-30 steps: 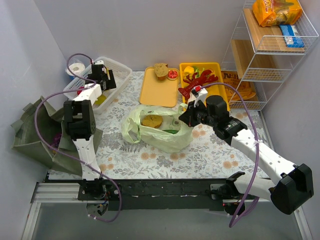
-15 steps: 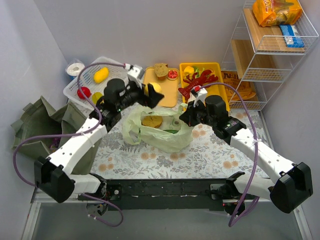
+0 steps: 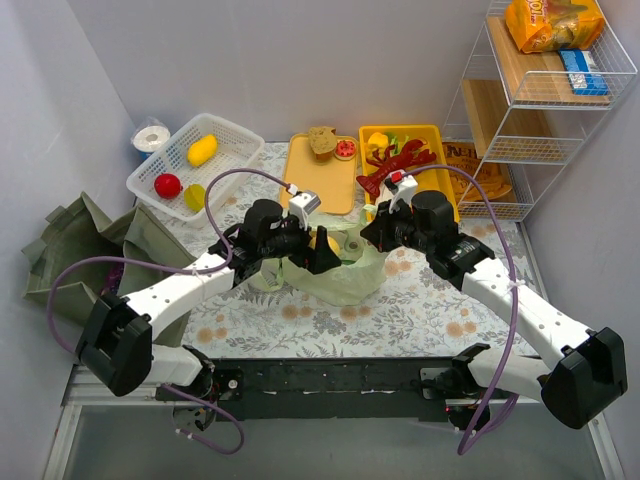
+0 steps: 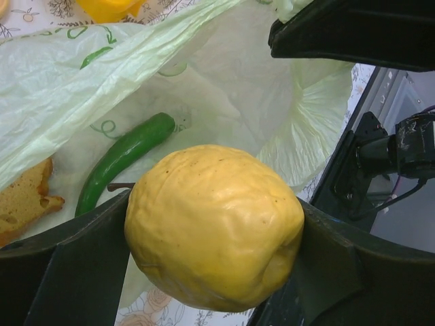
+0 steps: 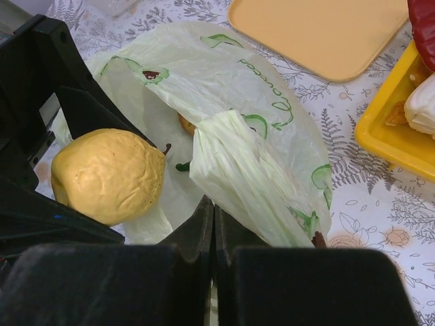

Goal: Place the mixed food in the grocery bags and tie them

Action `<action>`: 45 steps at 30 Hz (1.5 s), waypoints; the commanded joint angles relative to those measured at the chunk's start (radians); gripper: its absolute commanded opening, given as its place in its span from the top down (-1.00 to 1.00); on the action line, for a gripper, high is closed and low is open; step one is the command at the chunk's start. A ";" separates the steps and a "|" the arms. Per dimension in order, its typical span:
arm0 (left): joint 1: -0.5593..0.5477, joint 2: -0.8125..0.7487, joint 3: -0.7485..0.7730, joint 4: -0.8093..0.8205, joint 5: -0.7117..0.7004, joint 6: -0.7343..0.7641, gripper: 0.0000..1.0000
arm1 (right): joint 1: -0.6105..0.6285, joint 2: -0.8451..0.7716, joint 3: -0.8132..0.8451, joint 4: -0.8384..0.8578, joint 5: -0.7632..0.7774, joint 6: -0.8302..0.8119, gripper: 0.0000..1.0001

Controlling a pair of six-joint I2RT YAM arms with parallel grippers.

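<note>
Fingers of the left gripper clamp a wrinkled yellow fruit from both sides. The fruit hangs over the open mouth of the pale-green plastic bag, which lies in the middle of the flowered table. Inside the bag, a green pepper lies on the plastic, with a brown bread bun near it.

On the bag's far right side, the right gripper has its fingers pressed together on a fold of the rim and holds that fold up. In the right wrist view the fruit is just to the left of this raised fold.

A dark fabric tote is slumped at the table's left edge, well apart from the plastic bag. Beyond it, a white basket holds a yellow, a red and a yellow-green piece. An orange tray sits just behind the bag, with bread and a red slice at its far end. Beside the tray, a yellow bin holds a red lobster among other small foods. A wire shelf stands at the right with an orange snack packet on top.
</note>
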 commanded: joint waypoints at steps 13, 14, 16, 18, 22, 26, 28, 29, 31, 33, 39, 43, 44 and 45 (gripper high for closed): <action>-0.003 0.194 0.100 0.154 -0.036 -0.079 -0.45 | -0.002 -0.009 0.013 0.000 0.010 0.009 0.97; -0.003 0.187 0.098 0.154 -0.041 -0.076 -0.58 | -0.002 -0.010 0.011 0.000 0.011 0.007 0.97; -0.003 0.168 0.101 0.140 -0.043 -0.050 -0.72 | -0.002 -0.010 0.010 0.000 0.017 0.007 0.97; -0.003 0.140 0.111 0.118 -0.062 -0.030 -0.96 | -0.003 -0.012 0.011 -0.004 0.030 0.009 0.97; -0.003 0.071 0.112 0.039 -0.096 0.013 -0.96 | -0.002 -0.012 0.020 -0.026 0.080 0.007 0.97; -0.003 -0.019 0.095 -0.026 -0.096 0.056 -0.96 | -0.002 -0.010 0.040 -0.059 0.142 -0.005 0.97; -0.003 -0.056 0.097 -0.090 -0.104 0.079 -0.97 | -0.005 -0.007 0.061 -0.072 0.186 -0.017 0.97; -0.003 -0.091 0.104 -0.118 -0.112 0.080 -0.96 | -0.005 -0.006 0.069 -0.083 0.200 -0.033 0.97; -0.003 -0.119 0.109 -0.208 -0.159 0.088 -0.96 | -0.011 0.002 0.095 -0.096 0.234 -0.045 0.97; -0.005 -0.153 0.112 -0.269 -0.176 0.094 -0.90 | -0.015 0.011 0.108 -0.099 0.251 -0.059 0.97; -0.005 -0.262 0.013 -0.357 -0.069 0.038 -0.61 | -0.032 0.048 0.134 -0.096 0.248 -0.070 0.97; -0.005 -0.279 -0.083 -0.337 -0.150 -0.028 -0.61 | -0.035 0.054 0.134 -0.086 0.226 -0.067 0.97; -0.005 -0.271 -0.096 -0.330 -0.171 -0.041 -0.62 | -0.035 0.054 0.131 -0.083 0.218 -0.065 0.97; -0.005 -0.247 -0.107 -0.319 -0.202 -0.051 -0.62 | -0.035 0.053 0.129 -0.082 0.215 -0.064 0.97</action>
